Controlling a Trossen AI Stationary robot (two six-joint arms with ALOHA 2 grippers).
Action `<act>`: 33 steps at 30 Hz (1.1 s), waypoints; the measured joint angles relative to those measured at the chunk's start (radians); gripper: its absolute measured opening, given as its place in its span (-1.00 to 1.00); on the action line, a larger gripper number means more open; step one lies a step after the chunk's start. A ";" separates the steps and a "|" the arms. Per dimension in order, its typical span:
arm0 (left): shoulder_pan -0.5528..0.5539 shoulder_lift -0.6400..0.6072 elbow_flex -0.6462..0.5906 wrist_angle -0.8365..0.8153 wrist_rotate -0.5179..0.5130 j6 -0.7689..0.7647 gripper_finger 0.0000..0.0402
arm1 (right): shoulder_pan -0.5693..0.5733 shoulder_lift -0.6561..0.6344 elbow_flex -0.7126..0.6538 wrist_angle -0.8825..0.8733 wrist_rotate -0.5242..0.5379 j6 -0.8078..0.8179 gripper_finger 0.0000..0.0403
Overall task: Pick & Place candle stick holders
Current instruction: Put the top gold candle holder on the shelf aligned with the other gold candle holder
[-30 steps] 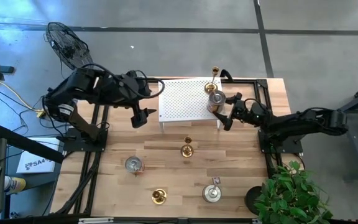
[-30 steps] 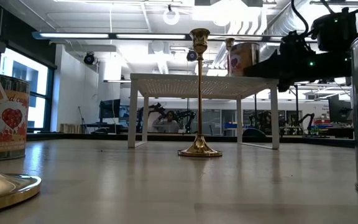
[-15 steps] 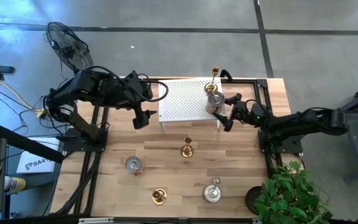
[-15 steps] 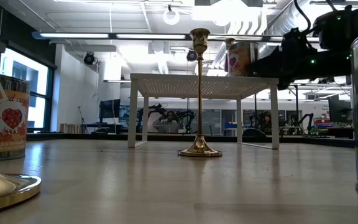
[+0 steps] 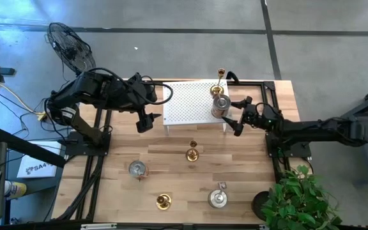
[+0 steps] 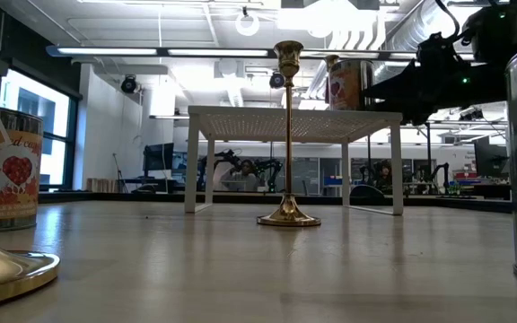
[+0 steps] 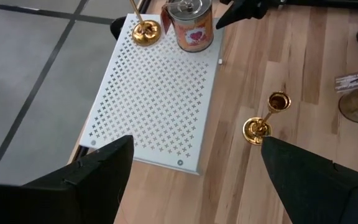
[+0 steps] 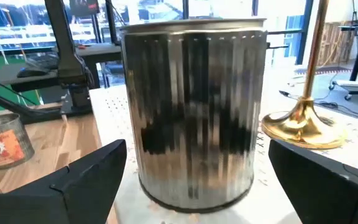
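- Right gripper (image 5: 235,117), jaws wide and empty, sits beside the silver cup holder (image 5: 221,104) standing with a gold candlestick (image 5: 219,88) on the white rack (image 5: 187,103).
- Left gripper (image 5: 144,121) hangs open, empty.
- Four holders (image 5: 192,153) await on the table (image 5: 248,166).

Most of the white perforated rack (image 5: 190,102) is left bare; only its right end is taken up by a silvery cylindrical holder (image 5: 221,104) and a gold candlestick (image 5: 218,85) behind it. On the table (image 5: 171,160), wide gaps are left between one central candlestick (image 5: 192,153) and three front pieces.
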 joint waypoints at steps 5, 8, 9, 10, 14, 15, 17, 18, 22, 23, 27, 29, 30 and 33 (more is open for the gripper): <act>0.000 0.000 0.000 0.000 0.000 0.000 0.73 | -0.001 -0.113 0.000 -0.099 0.028 -0.002 0.92; 0.000 0.000 0.000 -0.001 0.001 -0.001 0.73 | 0.000 -0.189 0.000 -0.171 0.028 -0.003 0.92; 0.000 0.000 0.000 -0.001 0.003 -0.001 0.73 | 0.000 -0.214 0.000 -0.198 0.028 -0.003 0.92; 0.000 0.000 0.000 -0.001 0.008 -0.004 0.73 | 0.000 -0.238 0.000 -0.223 0.028 -0.002 0.92; 0.000 0.000 0.000 -0.001 0.027 -0.005 0.73 | 0.000 -0.329 0.000 -0.327 0.032 0.002 0.91; 0.000 0.000 0.000 -0.002 0.030 -0.005 0.73 | 0.000 -0.350 0.000 -0.356 0.032 0.003 0.92; 0.000 0.000 0.000 -0.002 0.038 -0.005 0.73 | 0.000 -0.392 0.000 -0.407 0.031 0.019 0.92; 0.000 0.000 0.000 -0.002 0.039 -0.005 0.73 | 0.000 -0.413 0.000 -0.430 0.031 0.028 0.92; 0.000 0.000 0.000 -0.002 0.040 -0.018 0.73 | 0.000 -0.492 0.001 -0.527 0.022 0.059 0.91; 0.000 0.000 0.000 -0.002 0.042 -0.022 0.73 | 0.000 -0.510 0.001 -0.548 0.016 0.064 0.90; 0.000 0.000 0.000 -0.010 0.066 -0.039 0.73 | 0.000 -0.573 0.001 -0.577 -0.063 0.109 0.90; 0.000 0.000 0.000 -0.010 0.095 -0.046 0.73 | 0.000 -0.600 0.001 -0.575 -0.127 0.132 0.90; 0.000 0.000 0.000 -0.010 0.110 -0.046 0.73 | 0.000 -0.611 0.001 -0.575 -0.157 0.140 0.90; 0.000 0.000 0.000 -0.009 0.160 -0.047 0.73 | 0.001 -0.636 0.001 -0.583 -0.235 0.169 0.89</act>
